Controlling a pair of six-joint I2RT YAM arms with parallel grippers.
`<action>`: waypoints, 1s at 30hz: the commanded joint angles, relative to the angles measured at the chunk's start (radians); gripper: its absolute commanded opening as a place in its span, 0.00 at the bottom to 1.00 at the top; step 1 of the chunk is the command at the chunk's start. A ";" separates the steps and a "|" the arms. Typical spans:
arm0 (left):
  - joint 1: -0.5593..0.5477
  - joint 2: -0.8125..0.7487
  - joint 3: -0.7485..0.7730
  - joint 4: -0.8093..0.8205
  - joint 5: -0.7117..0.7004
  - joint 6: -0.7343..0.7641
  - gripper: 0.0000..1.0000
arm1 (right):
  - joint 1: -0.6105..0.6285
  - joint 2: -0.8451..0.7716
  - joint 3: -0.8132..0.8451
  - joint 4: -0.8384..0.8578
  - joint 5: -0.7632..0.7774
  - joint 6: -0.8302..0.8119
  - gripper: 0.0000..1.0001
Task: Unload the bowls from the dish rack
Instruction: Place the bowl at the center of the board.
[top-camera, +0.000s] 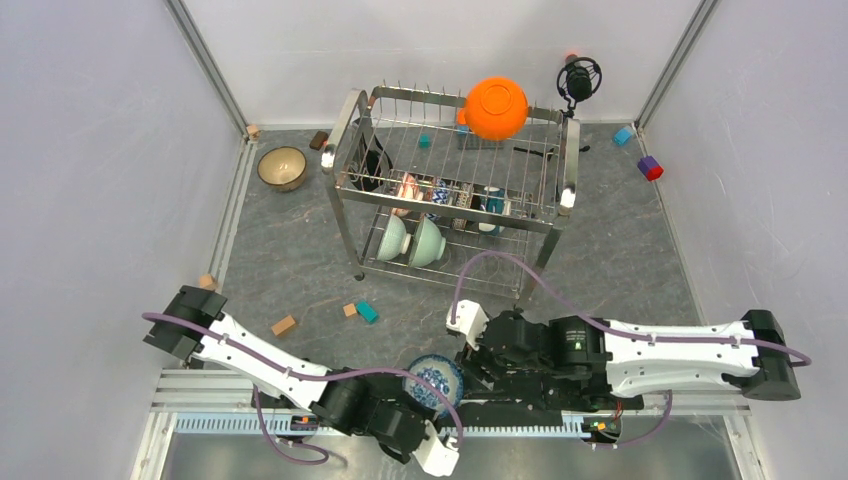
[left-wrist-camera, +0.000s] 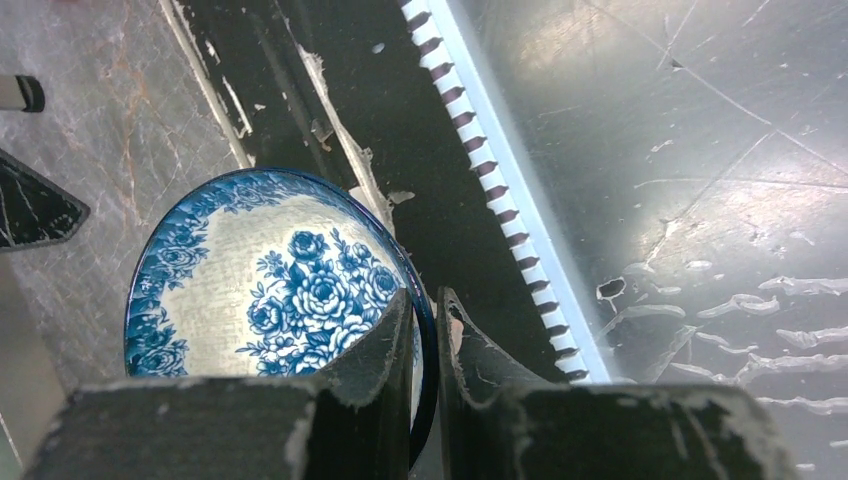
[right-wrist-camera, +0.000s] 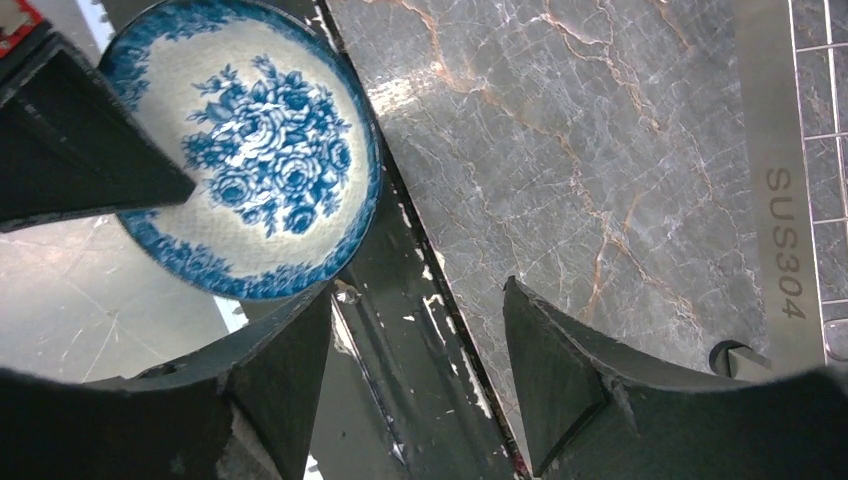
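Observation:
A blue-and-white patterned bowl hangs over the table's near edge. My left gripper is shut on its rim, one finger inside and one outside. In the right wrist view the same bowl lies up and to the left of my right gripper, which is open with nothing between its fingers, just beside the bowl. The dish rack stands mid-table. An orange bowl sits on its top rear. Two pale green bowls stand in the lower tier, and patterned bowls too. A brown-gold bowl rests on the table to the rack's left.
Small coloured blocks lie around: a tan one, a teal one, and a blue one and a purple-red one at the back right. A black microphone stand rises behind the rack. Enclosure walls close in on both sides.

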 joint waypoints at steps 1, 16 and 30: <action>-0.015 -0.020 -0.005 0.124 0.023 0.073 0.02 | 0.021 0.037 0.033 0.066 0.088 0.041 0.67; -0.040 -0.001 -0.005 0.208 -0.010 0.106 0.02 | 0.023 0.119 0.041 0.171 0.031 0.091 0.51; -0.044 0.000 -0.024 0.256 -0.011 0.106 0.02 | 0.041 0.172 0.037 0.165 -0.019 0.085 0.38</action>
